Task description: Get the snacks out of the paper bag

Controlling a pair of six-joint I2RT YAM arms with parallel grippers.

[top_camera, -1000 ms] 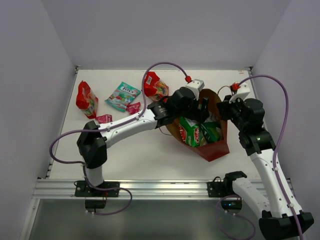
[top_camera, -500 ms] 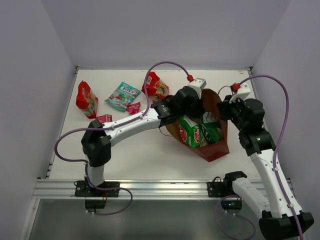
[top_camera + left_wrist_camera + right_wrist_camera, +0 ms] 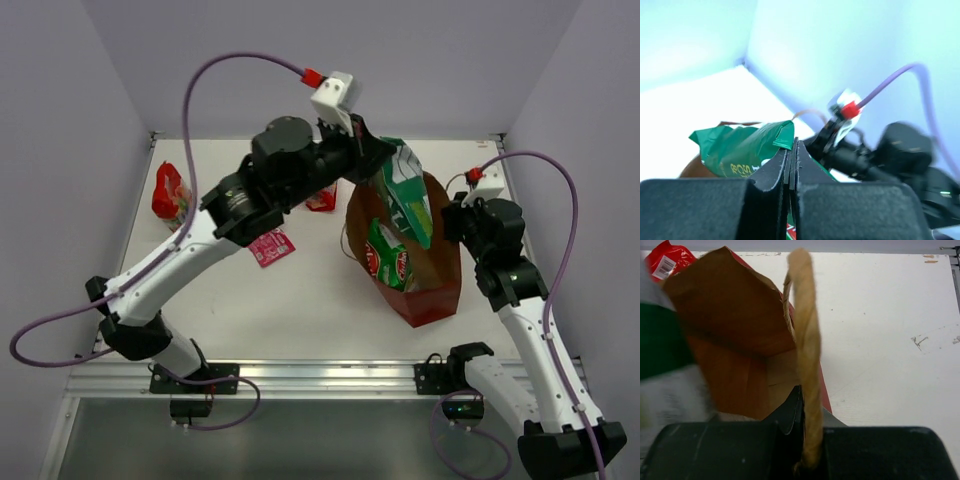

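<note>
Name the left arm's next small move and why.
Probably swing the left gripper leftward over the table, then release. It is shut on the top edge of a green chip bag, which hangs above the mouth of the paper bag; released here, it would likely fall inside. The right gripper pinches the handle.

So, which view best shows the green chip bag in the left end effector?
Top external: the whole green chip bag, over the paper bag. Left wrist shows only its pinched top; right wrist, a blur.
</note>
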